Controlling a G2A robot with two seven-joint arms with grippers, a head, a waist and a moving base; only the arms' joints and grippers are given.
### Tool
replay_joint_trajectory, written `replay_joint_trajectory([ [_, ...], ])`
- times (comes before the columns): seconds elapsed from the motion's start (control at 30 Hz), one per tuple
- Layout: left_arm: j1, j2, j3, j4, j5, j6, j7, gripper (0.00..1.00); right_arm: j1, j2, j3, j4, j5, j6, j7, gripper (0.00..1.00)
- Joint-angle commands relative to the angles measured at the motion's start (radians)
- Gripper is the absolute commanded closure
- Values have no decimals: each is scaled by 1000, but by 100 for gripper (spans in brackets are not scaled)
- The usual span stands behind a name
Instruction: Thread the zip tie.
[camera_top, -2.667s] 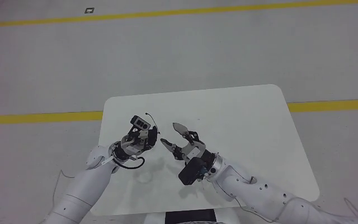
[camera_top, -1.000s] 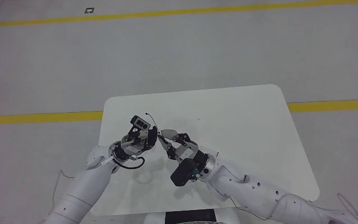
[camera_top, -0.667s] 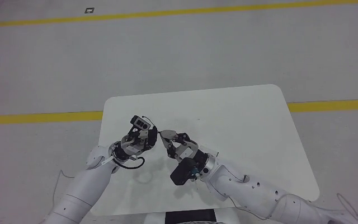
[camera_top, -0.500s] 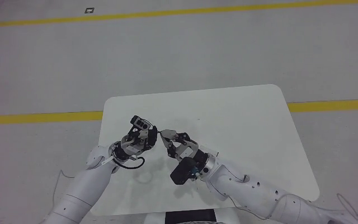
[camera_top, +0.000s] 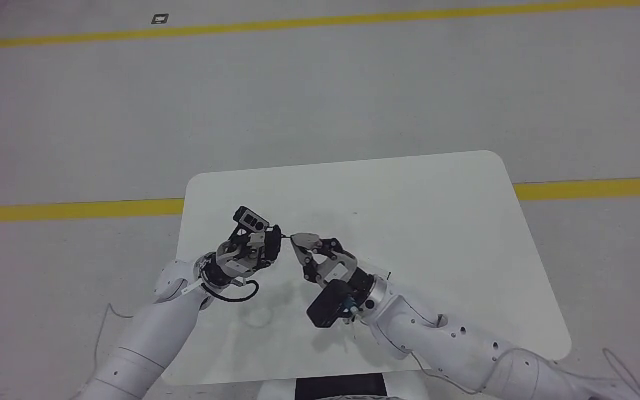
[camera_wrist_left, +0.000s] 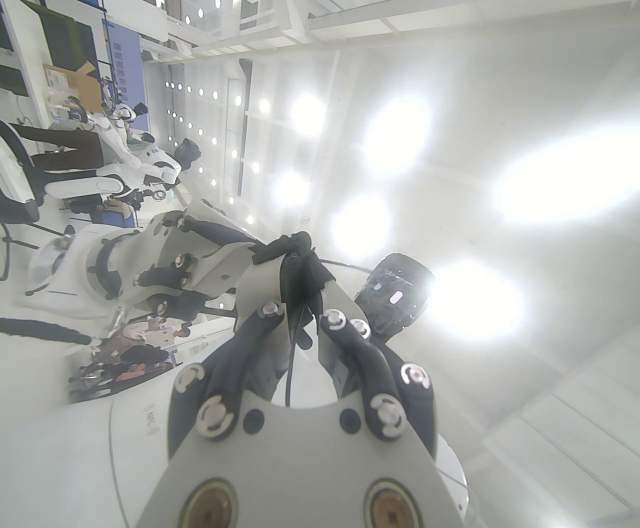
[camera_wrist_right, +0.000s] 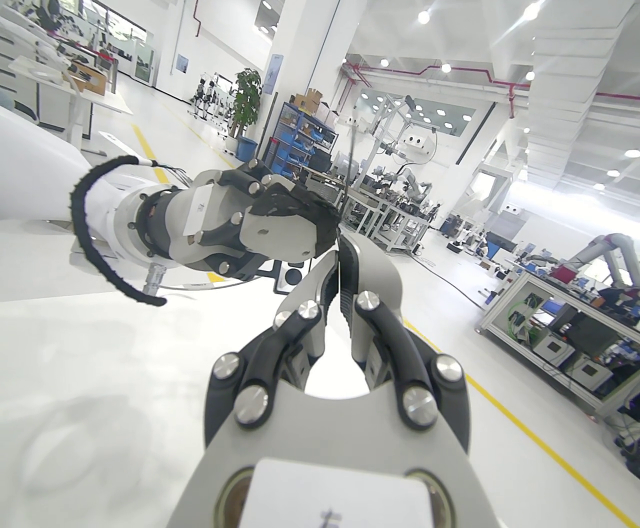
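Swung toward 9 o'clock and closed since 2.7 s ago: the right pincer (camera_wrist_right: 341, 256), which was then spread wide and held well apart from its partner. Over the last second only a slight drawing back toward 3 o'clock is noted. Almost no shift is noted in the left pincer (camera_wrist_left: 301, 269) over the same span.

Right pincer: fingers pressed together on a thin black strand of the zip tie (camera_wrist_right: 349, 172). The strand is seen passing between the ribbed pads and carrying on beyond the tips.

Left pincer: black-padded fingers pinched on the same tie. A length of strap is seen trailing back between the fingers toward the wrist. Which end is held there cannot be told.

Tips of the two pincers are brought nearly together, the right one at 3 o'clock of the left one in the top view. A short stretch of strand is seen spanning the small gap. The zip tie is held in the air between them, lifted off the surface (camera_top: 440, 210).

Both pincers are placed over the 8 o'clock part of the white, round-cornered surface.

Beyond it: grey floor (camera_top: 400, 90), crossed by a yellow line (camera_top: 300, 21) at 12 o'clock. A second yellow line is seen emerging from behind the surface at 9 and 3 o'clock.
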Motion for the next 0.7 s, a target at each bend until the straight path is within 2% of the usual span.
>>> replay_joint_trajectory([
  [0.0, 0, 0, 0, 0, 0, 0, 0, 100, -5, 1, 3, 3, 0, 0, 2, 100],
  [0.67, 0, 0, 0, 0, 0, 0, 0, 100, -52, 3, 40, 17, 0, -23, 14, 100],
])
